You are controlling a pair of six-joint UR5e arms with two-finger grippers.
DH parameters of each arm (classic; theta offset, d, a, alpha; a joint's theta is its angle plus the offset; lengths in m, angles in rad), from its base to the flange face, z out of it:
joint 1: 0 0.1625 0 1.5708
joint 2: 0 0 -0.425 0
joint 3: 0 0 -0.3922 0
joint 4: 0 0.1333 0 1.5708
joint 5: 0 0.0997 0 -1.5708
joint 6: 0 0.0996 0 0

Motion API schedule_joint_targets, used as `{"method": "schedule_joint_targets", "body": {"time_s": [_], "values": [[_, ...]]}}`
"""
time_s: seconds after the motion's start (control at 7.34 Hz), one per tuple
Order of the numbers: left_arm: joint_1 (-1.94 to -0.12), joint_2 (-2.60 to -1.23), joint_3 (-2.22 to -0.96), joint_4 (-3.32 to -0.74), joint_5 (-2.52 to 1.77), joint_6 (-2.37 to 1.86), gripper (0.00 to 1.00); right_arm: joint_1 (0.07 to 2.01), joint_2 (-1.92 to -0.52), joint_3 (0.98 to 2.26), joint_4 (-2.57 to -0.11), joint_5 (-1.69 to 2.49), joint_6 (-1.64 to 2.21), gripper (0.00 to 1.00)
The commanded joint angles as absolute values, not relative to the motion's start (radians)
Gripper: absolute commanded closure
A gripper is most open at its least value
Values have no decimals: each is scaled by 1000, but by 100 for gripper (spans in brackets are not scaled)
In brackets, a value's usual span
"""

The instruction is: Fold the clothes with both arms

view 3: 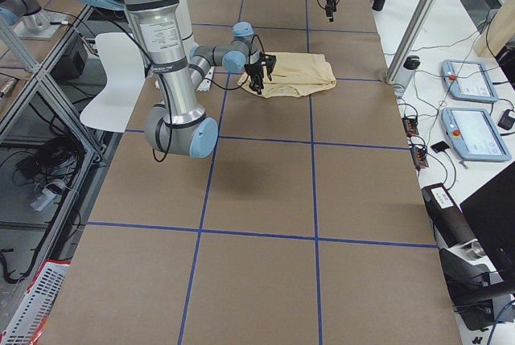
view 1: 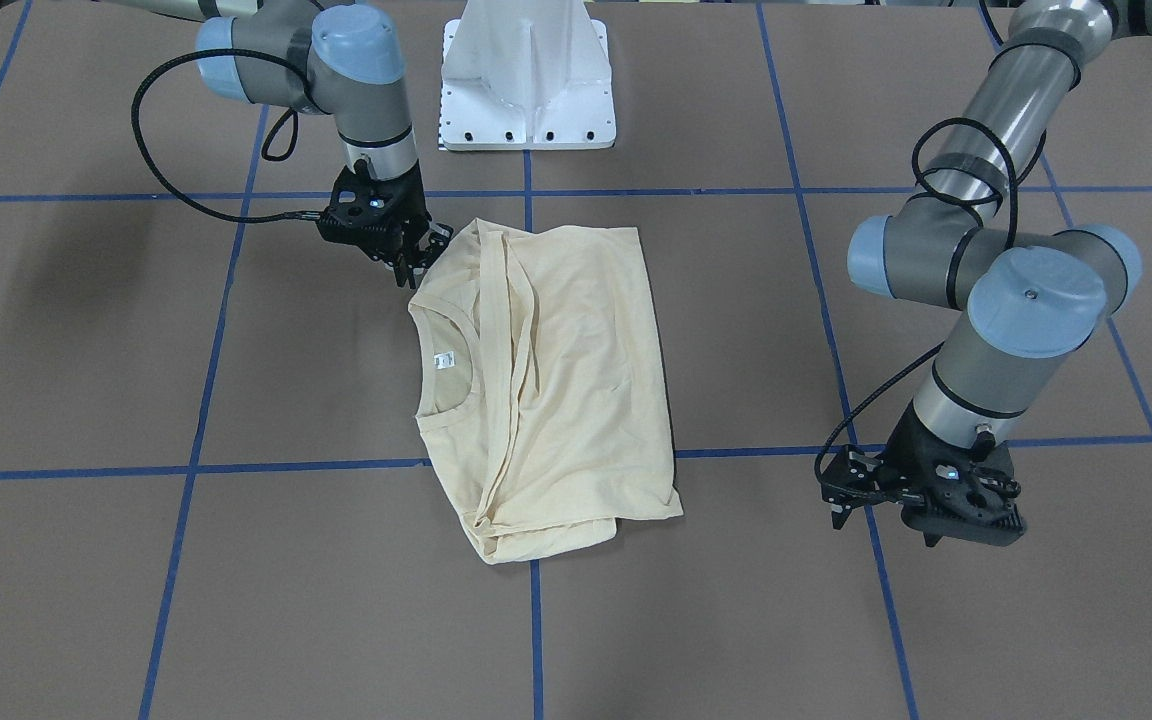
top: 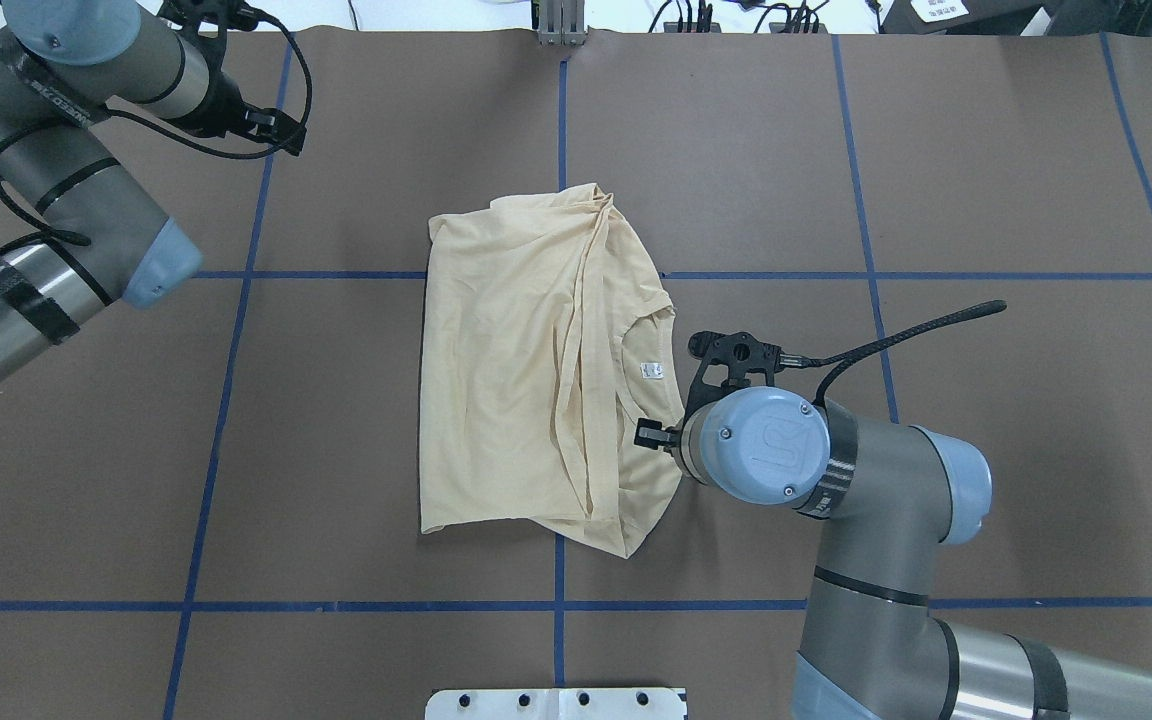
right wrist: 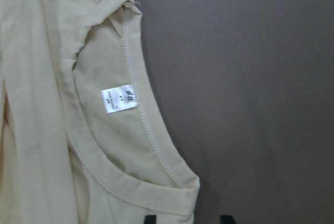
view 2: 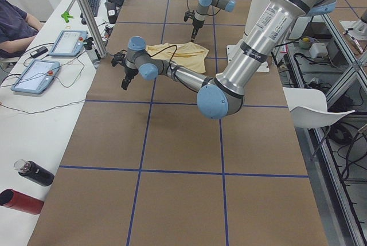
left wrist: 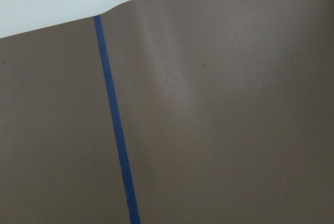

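Note:
The cream shirt [view 1: 566, 380] lies folded lengthwise on the brown table [view 1: 86, 330], sleeves tucked over its middle and the neck opening with its white label [top: 651, 371] facing my right arm. My right gripper [view 1: 423, 258] hangs low at the shoulder corner by the collar. In the right wrist view its fingertips [right wrist: 151, 219] stand apart at the bottom edge, open, with the collar seam [right wrist: 156, 182] just ahead of them. My left gripper [view 1: 886, 528] hovers well clear of the shirt [top: 516, 370], open and holding nothing. The left wrist view holds bare table [left wrist: 219, 119], blue tape, and a white surface with a black cable past the edge.
A white bolted pedestal [view 1: 528, 80] stands at the robot's side of the table. Blue tape lines [top: 556, 605] grid the surface. Past the far edge are two tablets [view 2: 34, 77], bottles [view 2: 23, 200], a metal post [view 2: 86, 16] and a seated person's sleeve [view 2: 11, 25].

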State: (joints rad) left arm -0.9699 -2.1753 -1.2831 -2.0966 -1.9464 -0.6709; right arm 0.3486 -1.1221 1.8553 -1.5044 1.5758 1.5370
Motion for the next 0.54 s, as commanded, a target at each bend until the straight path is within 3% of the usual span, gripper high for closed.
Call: {"method": "schedule_joint_targets", "body": {"time_s": [0.0, 0.27, 0.41], "values": [[-969, -2174, -1285, -2097, -1947, -670, 0, 348, -992, 1795, -1572, 1569, 1509, 0], [-969, -2174, -1287, -2097, -1947, -670, 0, 348, -835, 1616, -1580, 1548, 1508, 7], [-969, -2174, -1287, -2097, -1947, -670, 0, 348, -787, 1567, -1582, 1546, 1506, 25]]}}
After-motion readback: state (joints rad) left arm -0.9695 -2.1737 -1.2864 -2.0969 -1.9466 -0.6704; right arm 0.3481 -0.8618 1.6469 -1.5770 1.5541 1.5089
